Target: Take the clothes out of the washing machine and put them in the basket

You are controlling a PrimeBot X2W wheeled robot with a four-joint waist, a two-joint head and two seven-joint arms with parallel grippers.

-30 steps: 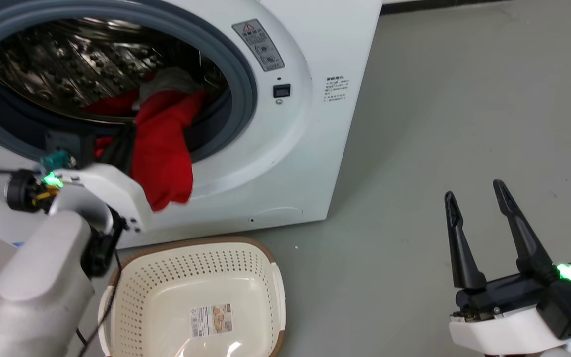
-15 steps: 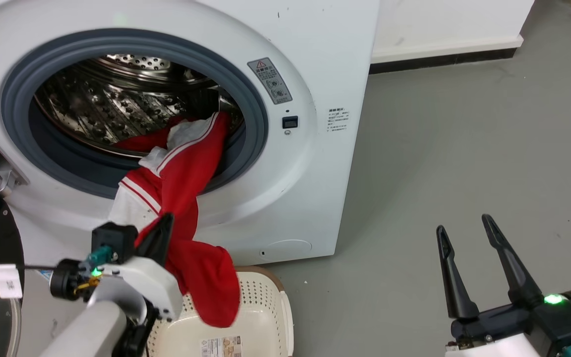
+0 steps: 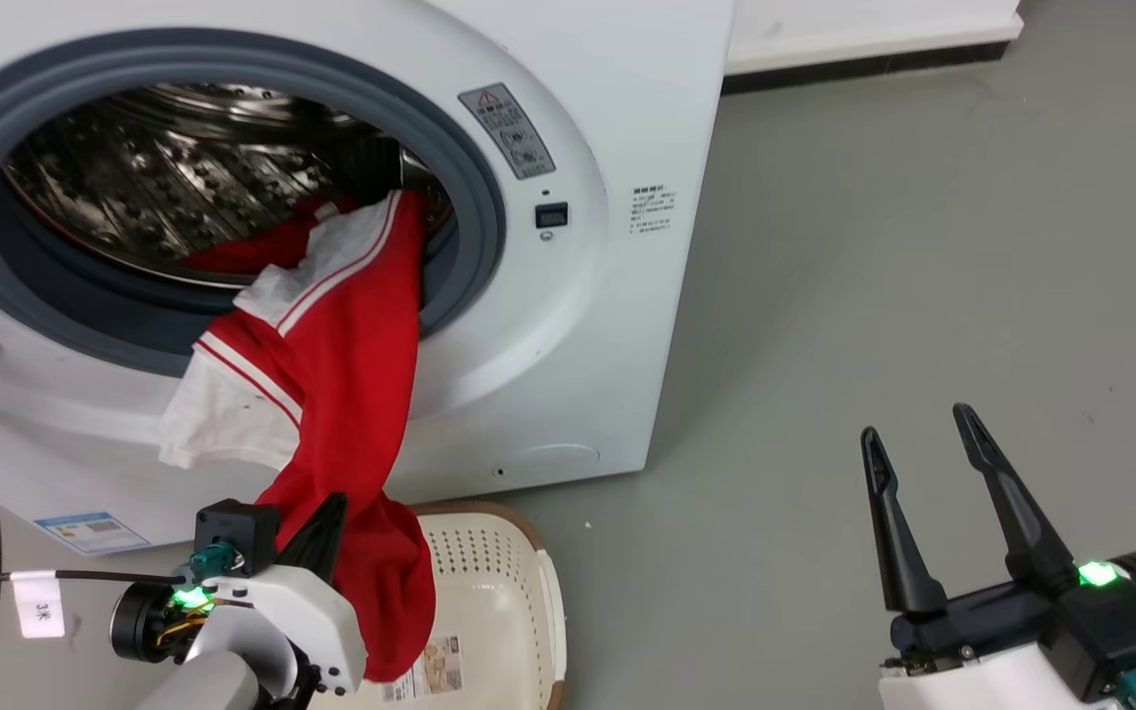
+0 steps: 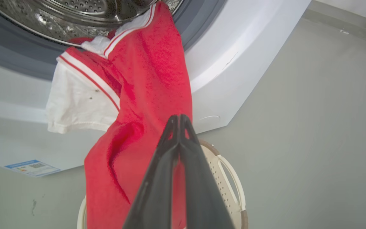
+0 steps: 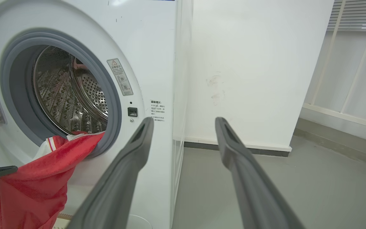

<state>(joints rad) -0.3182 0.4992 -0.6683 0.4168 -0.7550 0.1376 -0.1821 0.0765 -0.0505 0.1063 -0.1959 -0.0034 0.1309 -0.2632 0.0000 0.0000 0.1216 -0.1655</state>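
Further out of the drum (image 3: 164, 187) hangs the red jersey (image 3: 351, 394) now; left gripper (image 4: 178, 118) clamps it, right gripper (image 3: 915, 422) open; pull wholly clear before lowering into basket (image 3: 540, 572).

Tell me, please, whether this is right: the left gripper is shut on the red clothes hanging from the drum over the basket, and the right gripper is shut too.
Not quite: the right gripper is open, spread wide and holding nothing, as the right wrist view shows. The left gripper is indeed shut on the clothes hanging over the basket.
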